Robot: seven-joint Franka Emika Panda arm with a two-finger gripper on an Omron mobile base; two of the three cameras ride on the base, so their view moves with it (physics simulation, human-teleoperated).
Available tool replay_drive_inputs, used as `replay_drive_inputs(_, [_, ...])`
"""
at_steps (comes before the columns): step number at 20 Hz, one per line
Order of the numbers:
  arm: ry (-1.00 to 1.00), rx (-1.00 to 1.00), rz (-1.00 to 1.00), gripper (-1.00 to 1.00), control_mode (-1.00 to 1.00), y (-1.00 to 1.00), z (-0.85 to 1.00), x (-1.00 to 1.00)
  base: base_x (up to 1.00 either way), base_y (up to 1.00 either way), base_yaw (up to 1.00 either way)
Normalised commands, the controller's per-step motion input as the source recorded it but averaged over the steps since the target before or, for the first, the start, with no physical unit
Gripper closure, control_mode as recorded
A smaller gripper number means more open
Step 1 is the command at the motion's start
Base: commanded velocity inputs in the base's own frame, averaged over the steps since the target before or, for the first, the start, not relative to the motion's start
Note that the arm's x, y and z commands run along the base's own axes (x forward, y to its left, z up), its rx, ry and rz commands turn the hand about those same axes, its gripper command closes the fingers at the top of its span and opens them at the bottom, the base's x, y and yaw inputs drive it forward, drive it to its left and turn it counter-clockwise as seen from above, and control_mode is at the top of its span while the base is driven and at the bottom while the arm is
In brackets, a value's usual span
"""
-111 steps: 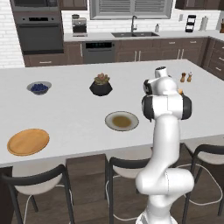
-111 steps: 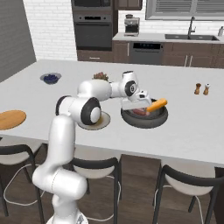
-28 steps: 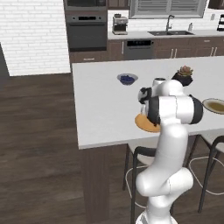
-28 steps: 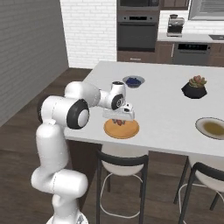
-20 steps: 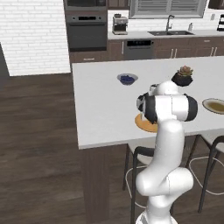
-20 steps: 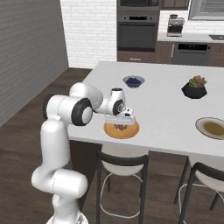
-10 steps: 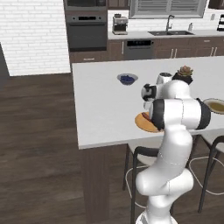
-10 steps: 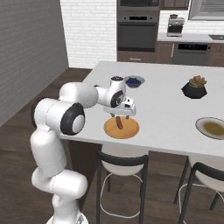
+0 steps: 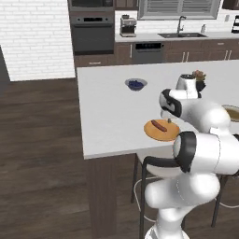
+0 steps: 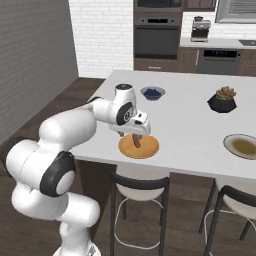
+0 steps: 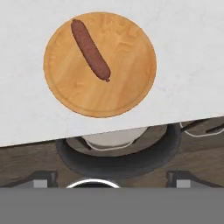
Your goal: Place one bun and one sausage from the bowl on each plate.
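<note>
One pinkish-brown sausage (image 11: 90, 49) lies loose on the orange-brown wooden plate (image 11: 124, 83), near the counter's front edge. In the base views the sausage (image 10: 136, 141) rests on that plate (image 10: 148, 149) just below my gripper (image 10: 137, 132), which hangs open a little above it with nothing between its fingers. From the left, the gripper (image 9: 170, 120) hovers at the far right rim of the plate (image 9: 154, 134) with the sausage (image 9: 158, 125) on it. The pale grey plate (image 10: 243, 145) sits further right, with brownish sauce in its centre. The bun and the bowl are out of view.
A small grey bowl of blueberries (image 10: 152, 93) and a black plant pot (image 10: 224, 102) stand further back on the white counter (image 10: 190, 125). Dark stools (image 10: 141, 185) stand under the counter's front edge, right below the wooden plate.
The gripper has opened and let go of the sausage, which now lies on the wooden plate. The hand has lifted slightly. Earlier the base drove left along the counter.
</note>
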Motion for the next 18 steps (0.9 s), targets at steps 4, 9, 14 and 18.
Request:
replay_drive_inputs(4, [-0.02, -0.04, 0.0, -1.0, 1.0, 0.06, 0.0, -0.43, 0.0, 0.0, 0.0])
replay_drive_inputs(9, [0.0, 0.0, 0.0, -1.0, 1.0, 0.0, 0.0, 0.0, -0.36, -0.94, 0.0])
replay_drive_inputs(14, [0.0, 0.0, 0.0, -1.0, 1.0, 0.0, 0.0, 0.0, -0.11, -1.0, 0.0])
replay_drive_inputs(18, [0.0, 0.0, 0.0, -1.0, 1.0, 0.0, 0.0, 0.0, -0.08, -1.0, 0.0])
